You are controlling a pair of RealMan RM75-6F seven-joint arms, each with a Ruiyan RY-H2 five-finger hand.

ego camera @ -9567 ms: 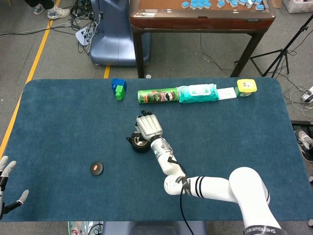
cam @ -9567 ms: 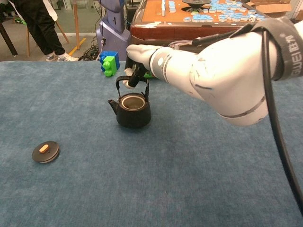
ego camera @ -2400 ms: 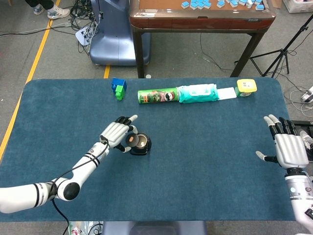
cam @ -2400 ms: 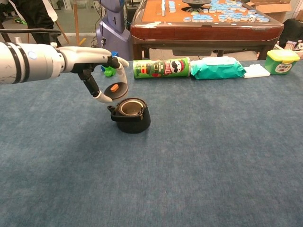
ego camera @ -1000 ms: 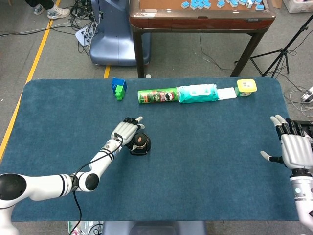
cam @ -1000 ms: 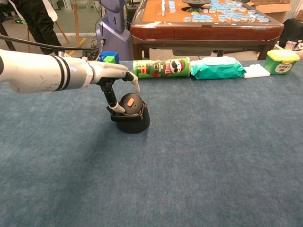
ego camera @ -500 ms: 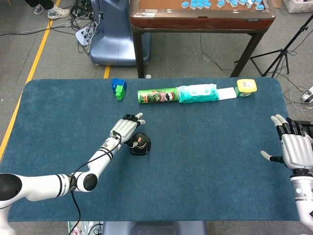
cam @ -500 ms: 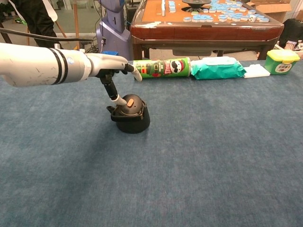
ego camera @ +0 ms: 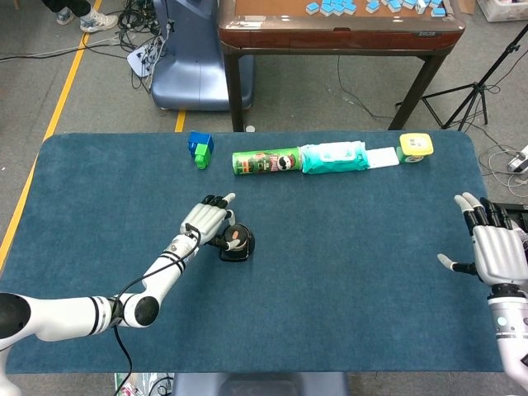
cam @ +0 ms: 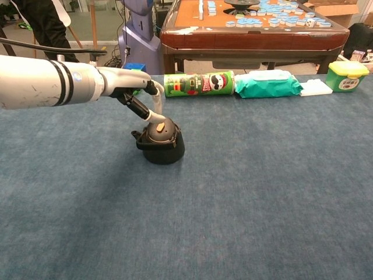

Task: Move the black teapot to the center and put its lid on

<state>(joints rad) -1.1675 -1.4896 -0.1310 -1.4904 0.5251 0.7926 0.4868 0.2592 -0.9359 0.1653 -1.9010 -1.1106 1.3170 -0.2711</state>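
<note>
From the head view, the small black cast-iron teapot (ego camera: 236,245) sat near the middle of the dark blue felt-covered table (ego camera: 99,206), with its round black lid (ego camera: 235,237) and orange knob tilted on top. The left hand (ego camera: 210,221) lay just beside the pot on its left, fingers spread and stretched toward the far edge, one fingertip close to the lid; it gripped nothing. At the table's right edge the right hand (ego camera: 492,249) was held up with its fingers apart and empty. Along the far side lay a blue and green toy block (ego camera: 199,148), a green cylindrical crisp can (ego camera: 266,162) on its side, a teal pack of wet wipes (ego camera: 333,157) touching the can's end, a flat white box (ego camera: 383,157) and a yellow-lidded tub (ego camera: 416,147).

From the chest view, the teapot (cam: 159,142) stood with the lid (cam: 159,130) tilted on top, spout pointing left. The left hand (cam: 135,87) reached in from the left, its fingers extended, and one pale fingertip rested at the lid's orange knob; whether it pressed or merely touched could not be told. The right hand was outside this view.
</note>
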